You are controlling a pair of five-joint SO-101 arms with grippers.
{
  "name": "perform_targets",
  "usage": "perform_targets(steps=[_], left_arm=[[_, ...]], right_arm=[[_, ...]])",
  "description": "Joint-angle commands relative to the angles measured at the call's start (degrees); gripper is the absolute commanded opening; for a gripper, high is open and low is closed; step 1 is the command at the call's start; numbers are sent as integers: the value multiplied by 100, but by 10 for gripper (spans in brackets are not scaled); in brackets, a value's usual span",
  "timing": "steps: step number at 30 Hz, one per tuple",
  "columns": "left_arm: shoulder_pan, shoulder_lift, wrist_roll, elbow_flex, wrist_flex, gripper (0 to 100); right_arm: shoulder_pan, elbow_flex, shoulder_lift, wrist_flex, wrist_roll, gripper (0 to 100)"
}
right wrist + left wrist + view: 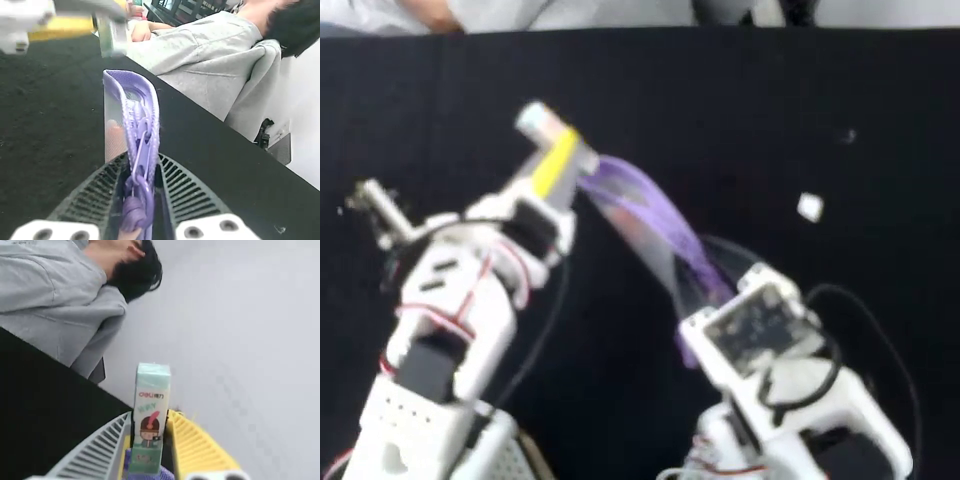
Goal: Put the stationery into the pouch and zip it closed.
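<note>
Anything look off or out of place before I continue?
Nothing is spilled or damaged. One stray: a small white piece lies alone on the table, apart from the pouch that the right gripper holds up. The left gripper holds the small green box.

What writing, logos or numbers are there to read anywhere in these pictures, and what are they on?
On the eraser: a red brand mark near the top, green characters under it and a cartoon figure below. None is quoted here, and the small print at its foot is too blurred to read.
On the circuit board: markings too blurred to read.
On the pouch: no print seen.
</note>
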Motion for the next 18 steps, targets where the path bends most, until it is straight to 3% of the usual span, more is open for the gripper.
perform_targets(steps=[1,10,18], left_arm=[[171,158,-316,-699,536,40],[136,976,-765,-1138,782,37],[-48,1099,-932,-743,-26,39]], right_arm=[[-53,-22,66,-35,26,12],[-53,-22,66,-26,26,12],[-53,-22,66,-26,26,12]])
